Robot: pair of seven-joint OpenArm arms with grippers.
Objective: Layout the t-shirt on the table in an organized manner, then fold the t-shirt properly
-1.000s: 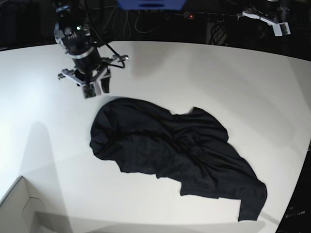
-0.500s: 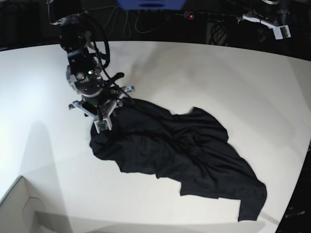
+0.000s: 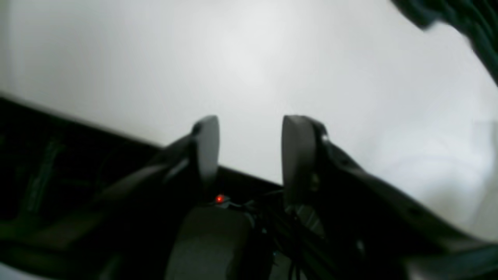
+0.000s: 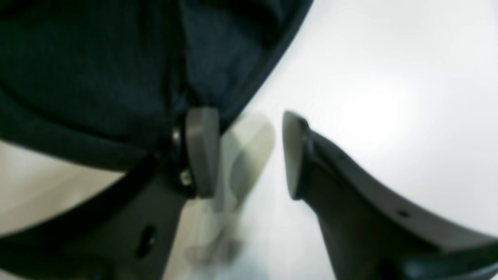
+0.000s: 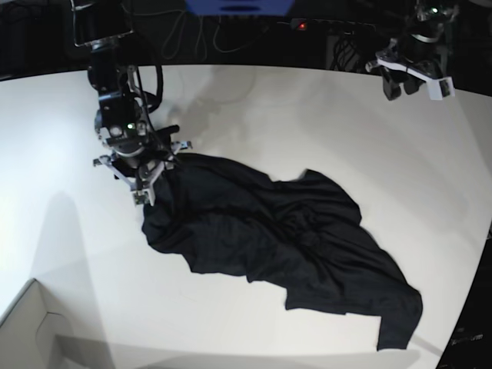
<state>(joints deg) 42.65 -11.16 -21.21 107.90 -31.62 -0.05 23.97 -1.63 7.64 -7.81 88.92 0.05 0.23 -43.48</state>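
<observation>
The black t-shirt (image 5: pixel 284 238) lies crumpled across the middle of the white table (image 5: pixel 323 123), stretching toward the front right. My right gripper (image 5: pixel 144 194) points down at its upper left edge. In the right wrist view this gripper (image 4: pixel 249 151) is open: one finger (image 4: pixel 202 151) rests against the shirt's hem (image 4: pixel 97 77), and the gap holds only bare table (image 4: pixel 389 97). My left gripper (image 5: pixel 411 83) hangs over the far right edge, away from the shirt. It (image 3: pixel 251 151) is open and empty above the table (image 3: pixel 253 58).
A pale box corner (image 5: pixel 31 330) sits at the front left. Cables and a red light (image 5: pixel 302 25) run along the dark back. The table's curved edge (image 5: pixel 473 307) drops off at the right. A dark blurred shape (image 3: pixel 467 23) fills the left wrist view's top right corner.
My right gripper came down to the shirt's upper left edge, then shifted slightly left, its jaws widening. My left arm moved down into view over the far right edge and opened.
</observation>
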